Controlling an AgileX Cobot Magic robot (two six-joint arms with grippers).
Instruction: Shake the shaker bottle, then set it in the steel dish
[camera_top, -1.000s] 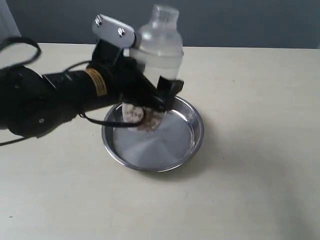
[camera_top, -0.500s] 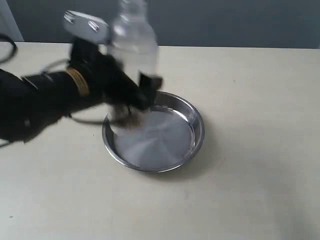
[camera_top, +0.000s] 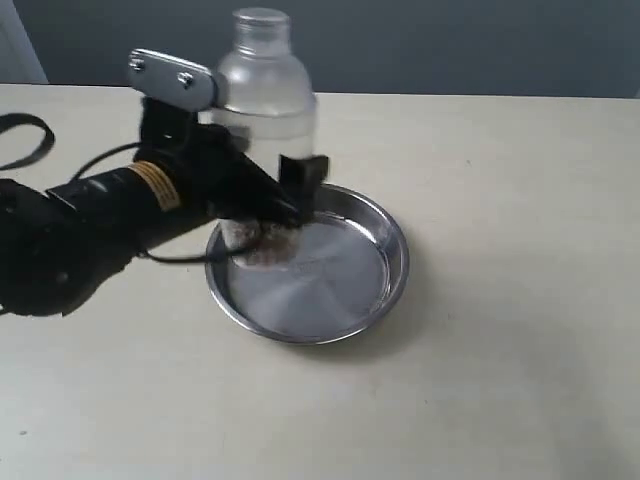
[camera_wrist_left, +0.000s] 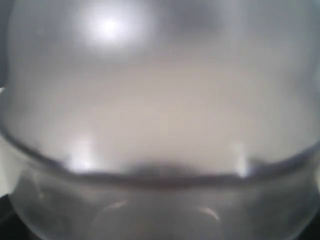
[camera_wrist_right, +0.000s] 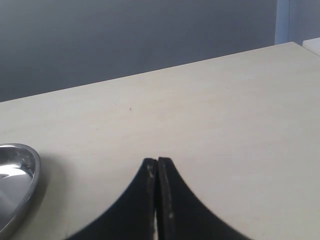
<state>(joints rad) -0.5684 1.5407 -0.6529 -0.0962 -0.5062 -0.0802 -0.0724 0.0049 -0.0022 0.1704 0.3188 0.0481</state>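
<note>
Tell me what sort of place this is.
Probably a robotics lab test bench: a bare pale tabletop, a plain grey wall behind, and a robot arm holding a shaker bottle over a steel dish.

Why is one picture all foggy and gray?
Left wrist view: the shaker bottle fills the frame, too close to focus, so it blurs, with a white glare spot. Exterior view: sharp except for the blurred gripper and bottle, the steel dish shining like a mirror. Right wrist view: sharp too.
</note>
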